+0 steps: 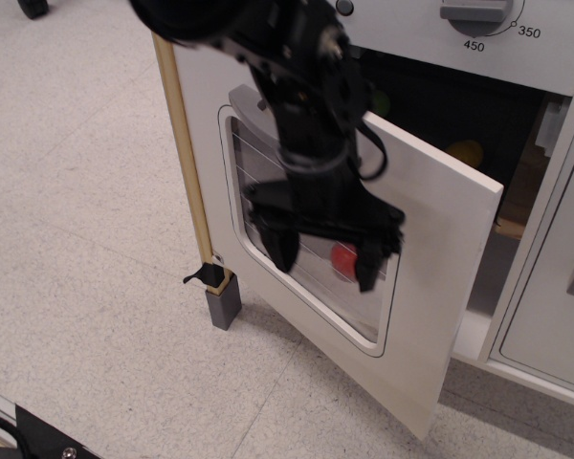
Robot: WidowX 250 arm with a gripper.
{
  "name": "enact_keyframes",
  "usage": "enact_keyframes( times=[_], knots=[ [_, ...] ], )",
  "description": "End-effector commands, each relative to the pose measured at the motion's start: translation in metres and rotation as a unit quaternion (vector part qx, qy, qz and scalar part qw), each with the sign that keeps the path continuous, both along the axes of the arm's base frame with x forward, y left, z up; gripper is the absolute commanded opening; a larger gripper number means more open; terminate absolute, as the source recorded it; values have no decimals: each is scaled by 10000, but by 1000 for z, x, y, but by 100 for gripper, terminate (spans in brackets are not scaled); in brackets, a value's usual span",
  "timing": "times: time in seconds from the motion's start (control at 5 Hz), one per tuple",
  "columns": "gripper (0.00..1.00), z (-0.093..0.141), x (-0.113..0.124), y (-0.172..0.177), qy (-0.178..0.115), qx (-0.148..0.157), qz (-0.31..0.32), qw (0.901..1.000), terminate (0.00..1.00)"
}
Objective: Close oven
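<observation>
The white oven door (430,287) stands open, swung out to the left on its light wood edge (184,158). Its rounded wire-lined window (258,172) shows partly behind my arm, and the grey handle is mostly hidden. My black gripper (325,260) hangs in front of the window, fingers pointing down and spread apart, holding nothing. A red ball (344,258) shows through the window between the fingers. The dark oven cavity (459,120) is open behind the door.
A narrow white cabinet door (555,306) with a small grey handle stands at the right. A temperature dial (478,11) sits on the panel above. A grey foot (223,306) holds the wood post. Speckled floor lies left and in front.
</observation>
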State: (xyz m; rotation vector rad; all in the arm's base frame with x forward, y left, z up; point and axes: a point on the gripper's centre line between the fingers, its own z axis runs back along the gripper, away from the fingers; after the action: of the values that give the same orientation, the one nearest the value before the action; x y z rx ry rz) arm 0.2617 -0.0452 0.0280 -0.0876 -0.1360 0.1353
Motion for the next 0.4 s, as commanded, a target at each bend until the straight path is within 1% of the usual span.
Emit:
enact_keyframes(
  times=[0.0,0.2],
  knots=[
    [100,9,34,-20,-448,-334,-118,9984,0],
    [100,13,49,-27,-549,-394,-129,9976,0]
  ],
)
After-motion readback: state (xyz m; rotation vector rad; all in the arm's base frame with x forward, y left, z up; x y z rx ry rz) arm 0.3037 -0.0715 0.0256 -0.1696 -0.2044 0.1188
